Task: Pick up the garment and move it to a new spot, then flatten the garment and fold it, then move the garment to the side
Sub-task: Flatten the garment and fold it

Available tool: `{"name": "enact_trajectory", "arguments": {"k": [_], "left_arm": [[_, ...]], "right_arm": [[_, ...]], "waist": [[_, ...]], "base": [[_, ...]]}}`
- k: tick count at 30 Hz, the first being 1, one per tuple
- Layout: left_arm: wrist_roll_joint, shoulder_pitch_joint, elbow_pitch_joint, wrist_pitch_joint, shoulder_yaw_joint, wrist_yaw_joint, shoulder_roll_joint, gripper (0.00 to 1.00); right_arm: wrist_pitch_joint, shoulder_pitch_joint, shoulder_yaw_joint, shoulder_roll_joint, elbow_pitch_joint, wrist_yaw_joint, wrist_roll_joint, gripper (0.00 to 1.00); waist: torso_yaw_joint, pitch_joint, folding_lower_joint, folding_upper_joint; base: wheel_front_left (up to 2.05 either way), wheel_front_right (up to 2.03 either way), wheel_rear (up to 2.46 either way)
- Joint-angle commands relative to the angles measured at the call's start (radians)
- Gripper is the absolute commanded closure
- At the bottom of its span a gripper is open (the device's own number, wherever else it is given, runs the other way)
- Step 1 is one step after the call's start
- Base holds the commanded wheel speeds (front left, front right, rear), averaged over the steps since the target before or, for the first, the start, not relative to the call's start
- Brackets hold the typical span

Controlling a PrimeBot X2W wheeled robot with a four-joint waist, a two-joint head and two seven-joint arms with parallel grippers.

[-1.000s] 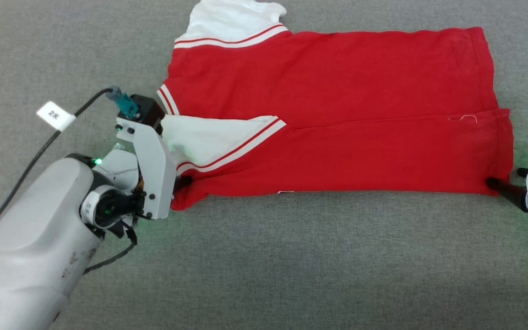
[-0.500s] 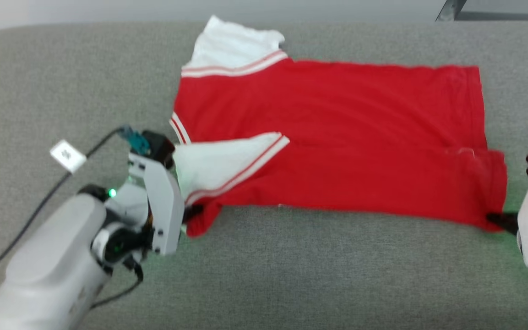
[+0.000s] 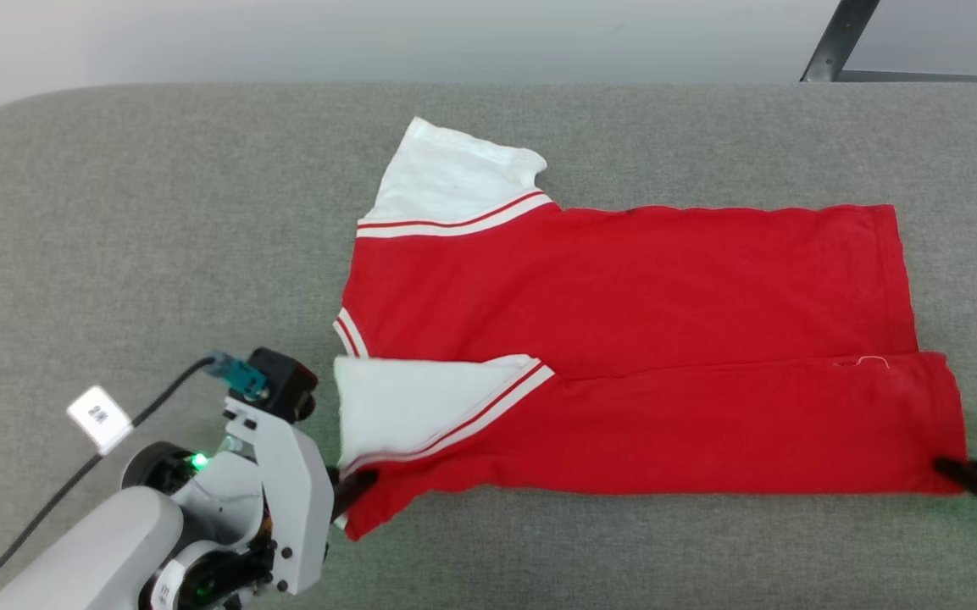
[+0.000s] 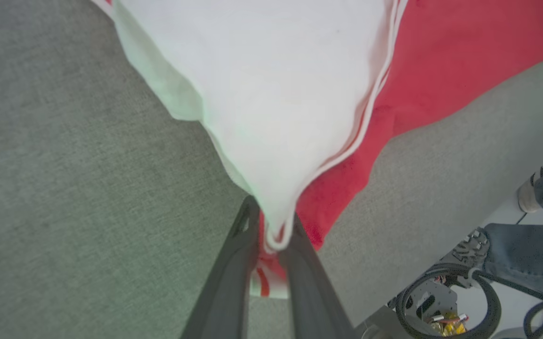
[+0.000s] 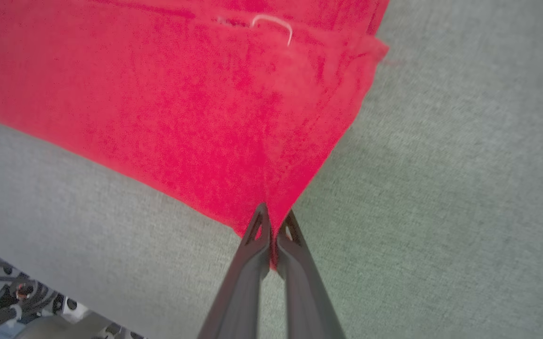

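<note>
Grippers of ours pinch the garment [image 3: 641, 339] at two corners. It lies spread flat on the grey cushion [image 3: 158, 254], near the middle, with its long side going left to right. Our left gripper [image 3: 359, 485] is closed on the near left corner, where a white sleeve [image 3: 412, 407] with red and white stripes is folded over the red part. In the left wrist view we see its two dark fingers [image 4: 231, 282] squeezing white and red cloth between them. Our right gripper [image 3: 950, 468] is closed on the near right corner, on the red hem. In the right wrist view its fingers [image 5: 245, 282] meet with a bit of red cloth caught at the tips. The other white sleeve [image 3: 454, 174] sticks out at the far left. A little white thread [image 3: 865, 362] curls near the right edge. Past the cushion's edge, in the left wrist view, we see a leg in blue jeans [image 4: 530, 261].
</note>
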Motion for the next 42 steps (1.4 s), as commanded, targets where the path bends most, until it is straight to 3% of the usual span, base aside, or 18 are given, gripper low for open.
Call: {"name": "enact_trajectory", "arguments": {"k": [1,2,7,12,16,20,23,29,35,42], "left_arm": [[0.005,0.015,-0.015,-0.02,0.012,0.015,0.003,0.13],[0.006,0.025,-0.029,-0.037,0.022,0.025,0.005,0.0],[0.036,0.073,-0.097,-0.186,0.094,0.083,0.007,0.0],[0.071,0.12,-0.128,-0.419,0.196,0.129,-0.027,0.0],[0.094,0.111,-0.114,-0.559,0.253,0.126,-0.057,0.0],[0.107,0.008,-0.067,-0.619,0.298,0.113,-0.074,0.0],[0.138,-0.165,0.011,-0.587,0.297,0.083,-0.072,0.0],[0.175,-0.481,0.217,-0.483,0.26,0.0,-0.086,0.0],[0.233,-0.713,0.522,-0.429,0.202,-0.078,-0.111,0.0],[0.275,-0.844,0.82,-0.288,0.104,-0.139,-0.105,0.0]], "right_arm": [[-0.025,0.013,-0.03,0.012,-0.005,0.0,-0.008,0.02],[-0.042,0.022,-0.056,0.023,-0.007,0.0,-0.018,0.0],[-0.16,0.042,-0.183,0.095,-0.036,0.0,-0.093,0.0],[-0.338,0.029,-0.302,0.204,-0.05,0.0,-0.207,0.0],[-0.471,0.002,-0.385,0.315,-0.029,0.0,-0.284,0.0],[-0.569,-0.023,-0.419,0.404,-0.023,0.0,-0.349,0.0],[-0.625,-0.075,-0.408,0.468,-0.019,0.0,-0.376,0.0],[-0.672,-0.149,-0.345,0.524,-0.012,0.0,-0.369,0.0],[-0.718,-0.191,-0.277,0.541,0.009,0.0,-0.35,0.0],[-0.75,-0.219,-0.217,0.537,0.023,0.0,-0.316,0.0]], "waist": [[0.004,-0.002,0.0,-0.0001],[0.006,-0.003,0.0,-0.0001],[0.012,-0.008,0.0,-0.0001],[0.015,-0.004,0.0,-0.0001],[0.012,0.002,0.0,-0.0001],[-0.011,0.026,0.0,-0.0001],[-0.065,0.069,0.0,-0.0001],[-0.176,0.164,0.0,-0.0001],[-0.269,0.233,0.0,-0.0001],[-0.336,0.271,0.0,-0.0001]], "base": [[0.0,0.0,0.0],[0.0,0.0,0.0],[0.0,0.0,0.0],[0.0,0.0,0.0],[0.0,0.0,0.0],[0.0,0.0,0.0],[0.0,0.0,0.0],[0.0,0.0,0.0],[0.0,0.0,0.0],[0.0,0.0,0.0]]}}
